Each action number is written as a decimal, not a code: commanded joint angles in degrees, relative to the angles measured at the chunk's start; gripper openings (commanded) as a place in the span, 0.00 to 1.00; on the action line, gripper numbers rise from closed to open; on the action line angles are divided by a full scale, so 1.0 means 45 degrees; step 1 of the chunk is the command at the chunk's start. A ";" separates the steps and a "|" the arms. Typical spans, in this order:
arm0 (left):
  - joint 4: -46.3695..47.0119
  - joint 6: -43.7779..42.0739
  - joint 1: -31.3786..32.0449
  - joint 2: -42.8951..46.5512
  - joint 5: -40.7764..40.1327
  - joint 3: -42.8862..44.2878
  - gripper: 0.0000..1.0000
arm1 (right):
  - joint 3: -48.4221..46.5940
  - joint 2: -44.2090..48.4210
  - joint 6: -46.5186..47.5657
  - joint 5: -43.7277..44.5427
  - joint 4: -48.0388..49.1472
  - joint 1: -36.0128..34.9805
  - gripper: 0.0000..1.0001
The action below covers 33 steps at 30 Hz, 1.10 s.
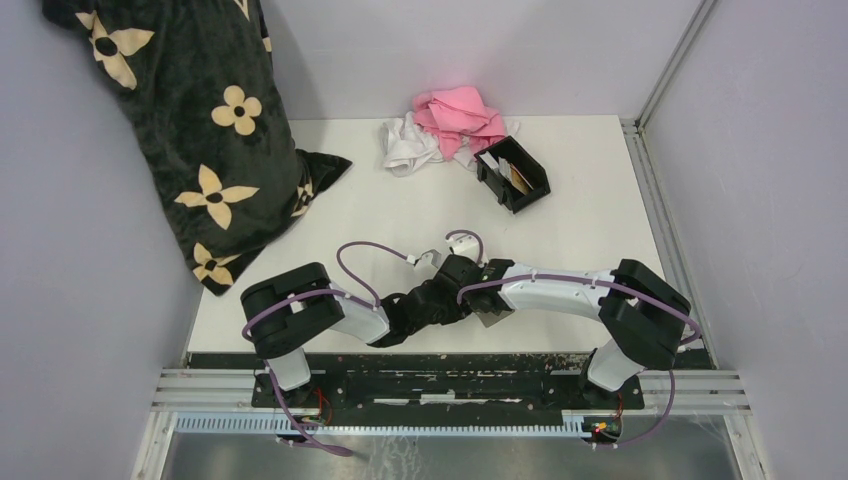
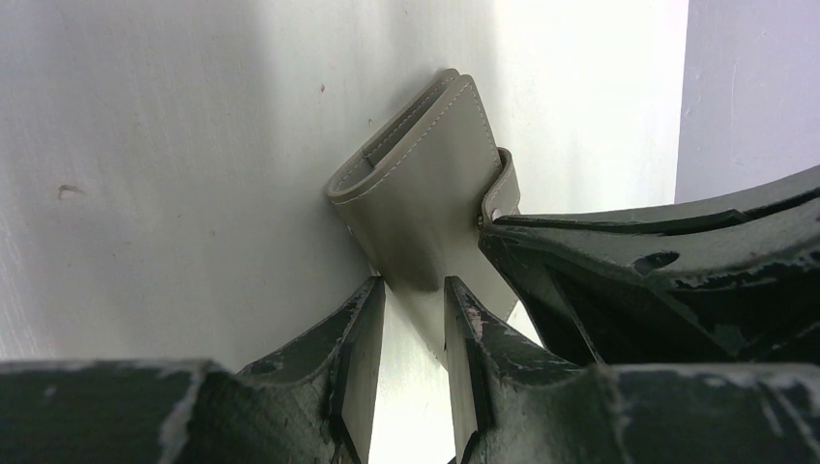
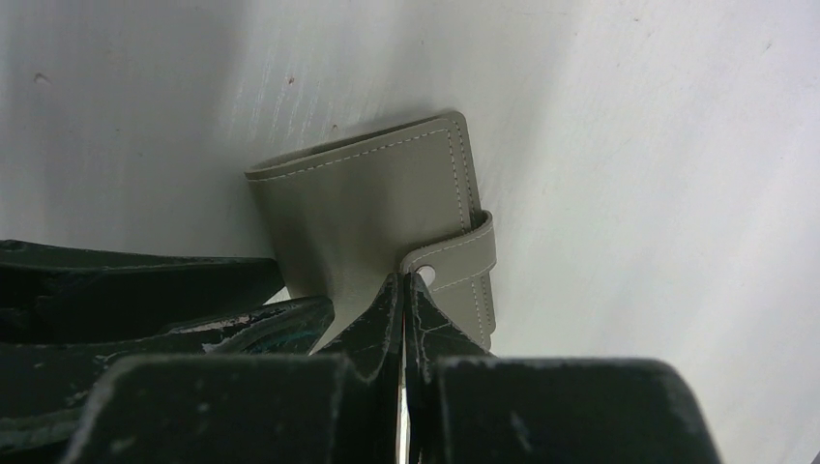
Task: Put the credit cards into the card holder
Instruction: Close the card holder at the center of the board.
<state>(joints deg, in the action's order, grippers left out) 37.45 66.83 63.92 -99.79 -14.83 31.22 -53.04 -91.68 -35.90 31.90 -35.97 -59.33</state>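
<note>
Two robot arms meet at the near edge of the white table (image 1: 400, 215) over a folded grey stitched leather wallet (image 2: 425, 193). The left gripper (image 2: 414, 288) rests its part-open jaws at the wallet's edge, apparently to steady it. The right gripper (image 3: 403, 282), jaws closed, presses at the snap strap (image 3: 469, 253), likely to undo it. Well apart, by crumpled cloths (image 1: 455, 115), the black plastic open-topped box carries white and tan credit cards (image 1: 516, 174).
</note>
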 commanded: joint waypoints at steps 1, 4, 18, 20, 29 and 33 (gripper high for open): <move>-0.1501 -0.0197 -0.0005 -0.0481 0.0028 -0.0073 0.38 | 0.0298 0.0042 -0.0473 -0.0199 0.0273 0.0128 0.01; -0.1526 -0.0202 0.0012 -0.0536 0.0029 -0.0045 0.38 | 0.0501 0.0144 -0.0565 -0.0296 0.0383 0.0269 0.01; -0.1623 -0.0213 0.0074 -0.0705 -0.0025 0.0053 0.38 | 0.1435 0.1178 -0.0856 -0.0806 0.0962 0.1181 0.01; -0.1633 -0.0219 0.0070 -0.0715 -0.0041 0.0061 0.38 | 0.1731 0.1408 -0.0902 -0.1209 0.1329 0.1487 0.01; -0.2220 -0.0517 0.0117 -0.0627 -0.0123 0.0555 0.38 | 0.3288 0.2142 -0.1411 -0.3305 0.2913 0.3026 0.01; -0.3106 -0.1141 0.0129 -0.0332 -0.0458 0.1244 0.38 | 0.3942 0.2345 -0.1699 -0.4099 0.3513 0.3774 0.01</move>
<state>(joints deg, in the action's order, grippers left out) 33.93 66.72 64.12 -100.90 -14.92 34.68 -40.14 -80.01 -41.36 18.48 -22.11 -45.69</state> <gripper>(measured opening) 0.381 0.012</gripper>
